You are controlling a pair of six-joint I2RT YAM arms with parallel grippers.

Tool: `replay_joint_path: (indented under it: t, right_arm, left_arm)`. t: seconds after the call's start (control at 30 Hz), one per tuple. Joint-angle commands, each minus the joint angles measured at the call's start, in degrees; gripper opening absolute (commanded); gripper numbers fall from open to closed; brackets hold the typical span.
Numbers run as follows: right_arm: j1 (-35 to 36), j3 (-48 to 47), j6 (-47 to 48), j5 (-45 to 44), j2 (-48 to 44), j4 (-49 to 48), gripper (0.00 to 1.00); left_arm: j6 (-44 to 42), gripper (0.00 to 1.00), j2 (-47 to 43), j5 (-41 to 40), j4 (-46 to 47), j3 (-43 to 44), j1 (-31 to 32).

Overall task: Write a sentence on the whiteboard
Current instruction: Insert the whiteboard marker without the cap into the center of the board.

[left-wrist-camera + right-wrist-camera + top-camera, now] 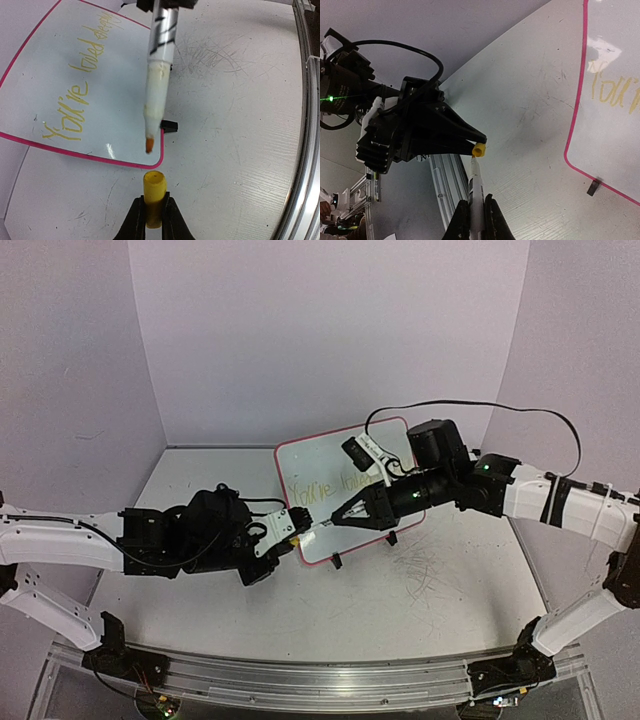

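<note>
The whiteboard point(318, 462) stands tilted at the middle of the table. A pale-yellow handwritten sentence point(80, 95) runs across it, "You're loved deeply". In front of its near corner, my left gripper point(153, 199) is shut on a yellow cap point(153, 192) whose open end faces the marker. My right gripper point(476, 200) is shut on the white marker point(476, 185). The marker's orange tip points at the cap point(479, 149) and sits just short of its mouth. From above, both grippers point(290, 532) point(340, 517) meet tip to tip over the board's lower left corner.
Two short black feet stick out from the board's lower edge. Grey scratch marks point(210, 50) cover the tabletop to the right. An aluminium rail point(320, 680) runs along the near edge. Lilac walls close in the back and sides.
</note>
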State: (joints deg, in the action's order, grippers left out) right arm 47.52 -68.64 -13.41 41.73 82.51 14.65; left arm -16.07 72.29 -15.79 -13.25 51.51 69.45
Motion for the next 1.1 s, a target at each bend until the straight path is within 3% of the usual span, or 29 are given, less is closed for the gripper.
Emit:
replay_joint_path:
  t: [0.0, 0.3, 1.07]
  right_arm:
    - [1.5, -3.4, -1.1, -0.7, 1.5, -1.5, 0.00]
    - [2.2, -3.3, -1.3, -5.7, 0.7, -1.4, 0.00]
    - [2.6, -0.8, -0.3, -6.3, -0.8, -0.1, 0.00]
  left_arm:
    - [-2.5, 0.00, -1.5, -0.2, 3.6, 0.5, 0.0]
    - [-2.1, 0.00, -1.0, -0.6, 3.1, 0.3, 0.0]
    - [-1.6, 0.00, -0.7, -0.7, 1.8, 0.4, 0.0]
